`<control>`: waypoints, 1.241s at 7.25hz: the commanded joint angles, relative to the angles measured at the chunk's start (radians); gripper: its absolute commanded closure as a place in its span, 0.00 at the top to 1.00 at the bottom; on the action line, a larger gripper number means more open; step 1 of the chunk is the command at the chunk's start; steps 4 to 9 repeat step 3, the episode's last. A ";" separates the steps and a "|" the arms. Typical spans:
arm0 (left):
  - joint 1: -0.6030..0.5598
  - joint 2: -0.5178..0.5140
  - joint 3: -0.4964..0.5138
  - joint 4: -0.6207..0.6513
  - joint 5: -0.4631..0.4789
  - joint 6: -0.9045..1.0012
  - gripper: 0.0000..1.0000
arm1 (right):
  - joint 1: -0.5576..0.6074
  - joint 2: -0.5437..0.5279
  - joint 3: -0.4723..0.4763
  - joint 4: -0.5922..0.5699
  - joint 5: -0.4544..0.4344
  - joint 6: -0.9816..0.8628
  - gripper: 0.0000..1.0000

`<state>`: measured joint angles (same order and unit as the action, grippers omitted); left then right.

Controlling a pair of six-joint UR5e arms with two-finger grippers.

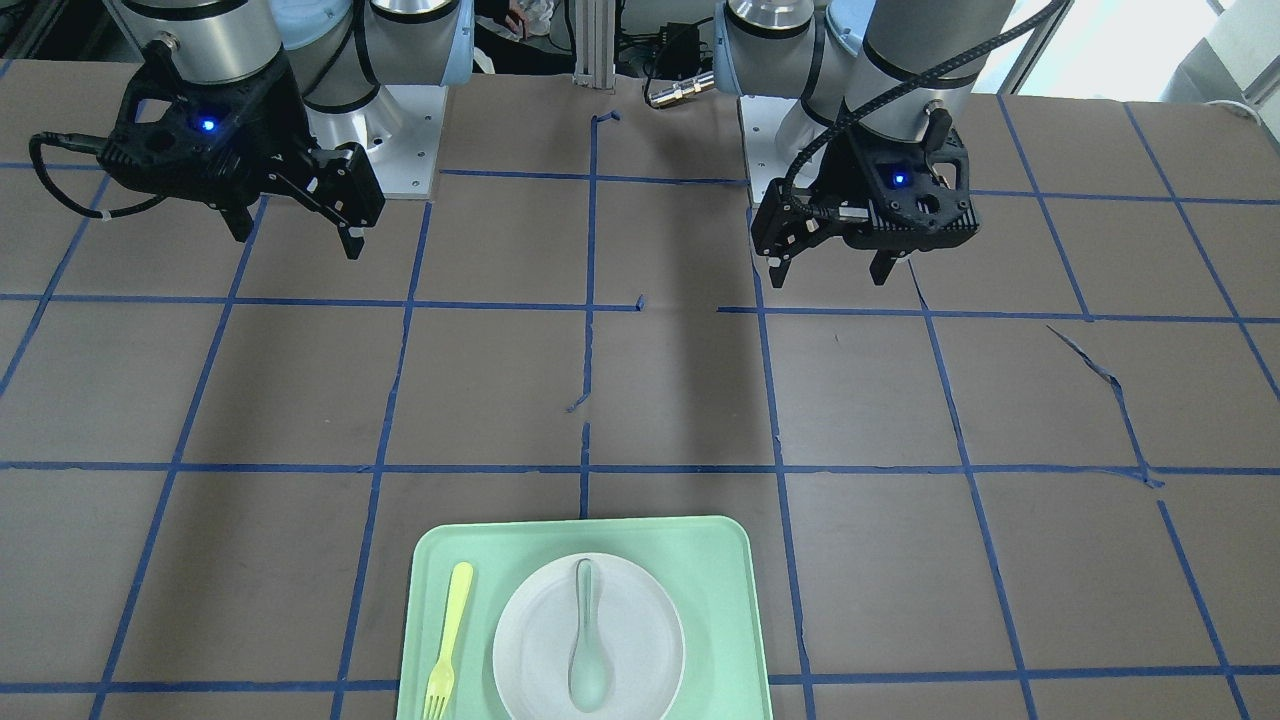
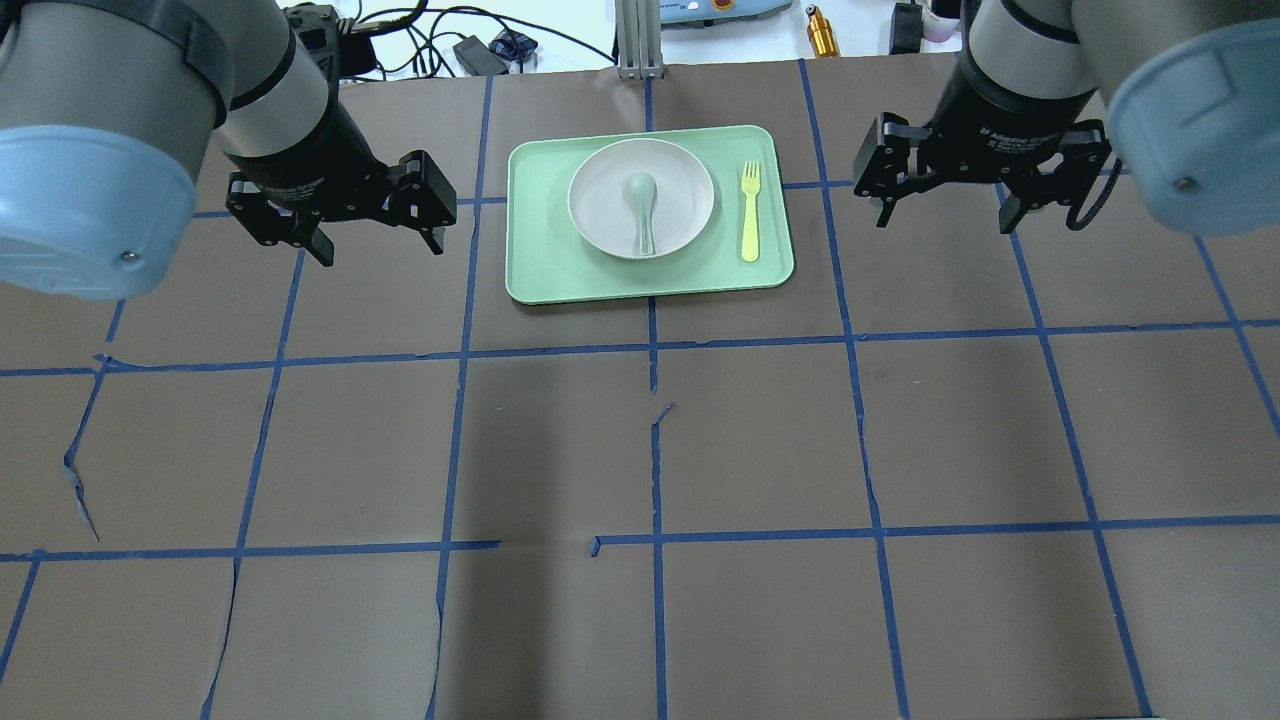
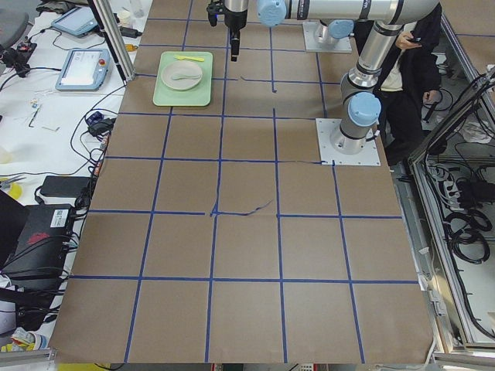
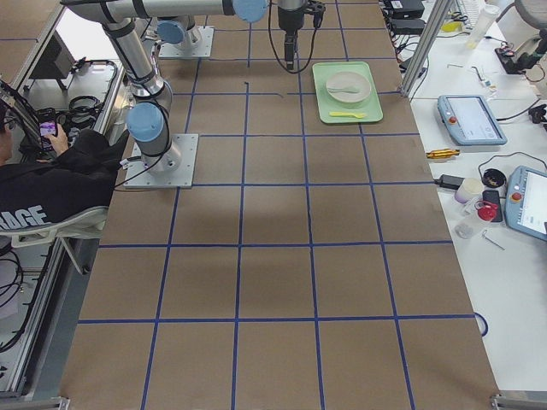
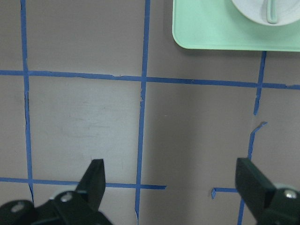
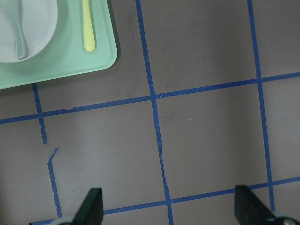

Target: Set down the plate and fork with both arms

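The pale plate [image 2: 683, 195] lies on the mint-green tray [image 2: 540, 270] at the table's far middle, with a grey-green spoon [image 2: 643, 210] lying in it. The yellow fork [image 2: 750, 210] lies on the tray to the plate's right, tines pointing away from the robot. My left gripper [image 2: 380, 250] hovers open and empty to the left of the tray. My right gripper [image 2: 945, 220] hovers open and empty to the right of it. The front view shows the plate [image 1: 640, 640], the fork [image 1: 447, 640], the left gripper [image 1: 830, 268] and the right gripper [image 1: 297, 240].
The table is brown paper with a blue tape grid. The left wrist view shows the tray's corner [image 5: 211, 28] ahead; the right wrist view shows the tray [image 6: 70, 61] and the fork's handle [image 6: 86, 23]. Cables and devices lie beyond the far edge.
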<state>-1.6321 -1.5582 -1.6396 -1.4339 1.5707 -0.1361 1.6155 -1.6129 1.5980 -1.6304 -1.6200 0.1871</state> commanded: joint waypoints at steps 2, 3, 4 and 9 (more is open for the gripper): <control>0.000 0.000 0.000 0.001 0.000 0.001 1.00 | 0.003 0.033 -0.007 -0.003 0.003 0.000 1.00; 0.000 0.001 -0.005 -0.002 0.002 -0.002 1.00 | 0.007 0.041 -0.009 -0.011 0.005 0.000 1.00; 0.000 0.001 -0.005 -0.002 0.002 -0.002 1.00 | 0.007 0.041 -0.009 -0.011 0.005 0.000 1.00; 0.000 0.001 -0.005 -0.002 0.002 -0.002 1.00 | 0.007 0.041 -0.009 -0.011 0.005 0.000 1.00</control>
